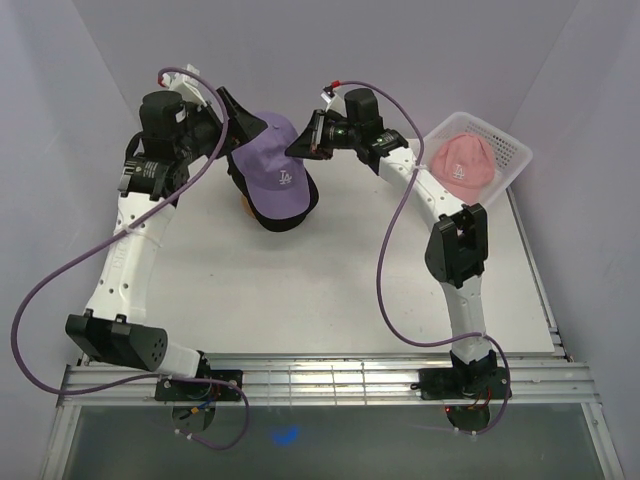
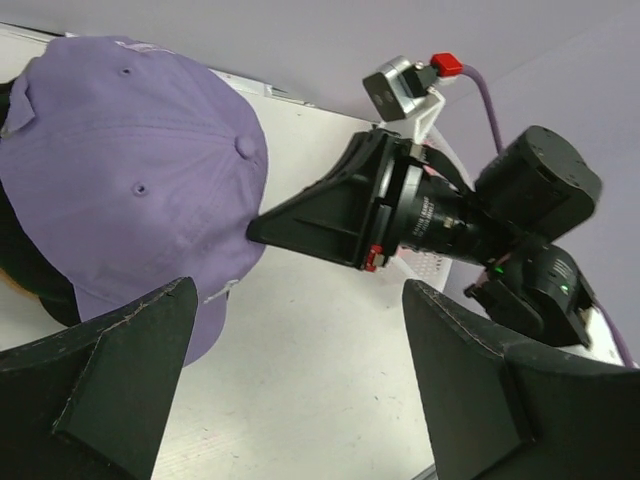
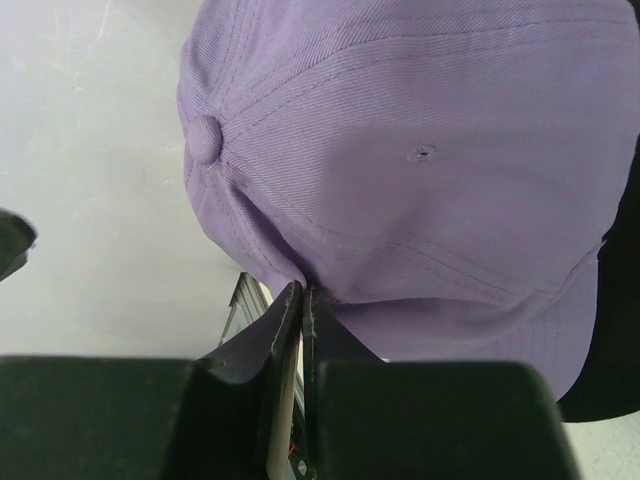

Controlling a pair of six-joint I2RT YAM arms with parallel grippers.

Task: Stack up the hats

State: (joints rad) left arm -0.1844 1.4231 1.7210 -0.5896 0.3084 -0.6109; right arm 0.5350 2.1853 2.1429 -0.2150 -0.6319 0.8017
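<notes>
Nearest you is the worktop (image 1: 330, 290) between the two arms. Beyond it sits the stack. The lavender hat (image 1: 272, 165) lies uppermost over a black hat (image 1: 292, 222), and a tan sliver of what looks like the wooden stand (image 1: 245, 206) shows at the stack's left side. The lavender hat's long axis runs near to far, brim toward you and crown away.

Both sets of fingers sit at that far end, one on each side of the crown. Your right fingers (image 3: 262, 350) are pressed together on a fold in the side of the lavender hat's crown, so the hat lies from them toward you and to the left. Your left fingers (image 2: 110, 350) stand wide, with only worktop showing between them. They are just beside the crown and, as far as I can tell, not touching it.

Farthest off, at the right, the pink hat (image 1: 462, 160) rests in the white basket (image 1: 515, 150), well apart from the stack and clearly nearer your right arm.

The lavender hat looks seated, so the coming move is probably a release, then a reach to the pink hat. Only the right wrist view shows the pinch on the cloth. Only the top view shows the pink hat. The left wrist view shows that the left fingers hold nothing.
</notes>
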